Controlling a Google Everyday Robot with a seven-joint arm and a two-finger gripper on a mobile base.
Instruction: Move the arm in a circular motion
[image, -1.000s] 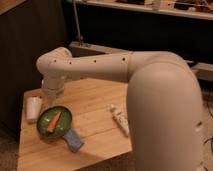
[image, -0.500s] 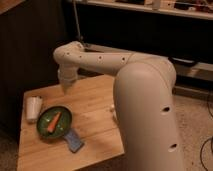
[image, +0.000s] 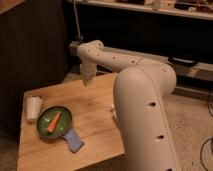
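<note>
Lab or workshop setting: wooden table (image: 95, 135), dark shelving (image: 150, 30) with cables behind, speckled floor (image: 192, 125). Arm (image: 142, 100) reaches over table; gripper (image: 87, 80) above far edge.

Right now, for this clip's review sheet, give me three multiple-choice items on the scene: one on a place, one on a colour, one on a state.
1. Where does the tool hang?
A. Over the far part of the wooden table
B. Inside the bowl
C. Below the table's edge

2. What colour is the bowl that holds the carrot?
A. Red
B. Green
C. White

3. How does the white cup stand?
A. Lying on its side
B. Stacked in the bowl
C. Upright on the table, left of the bowl

Answers: 1 A, the arm reaches across and its tip points down above the table's far side. 2 B, the bowl's rim and inside are green. 3 C, the cup stands upright beside the bowl, near the table's left edge.
</note>
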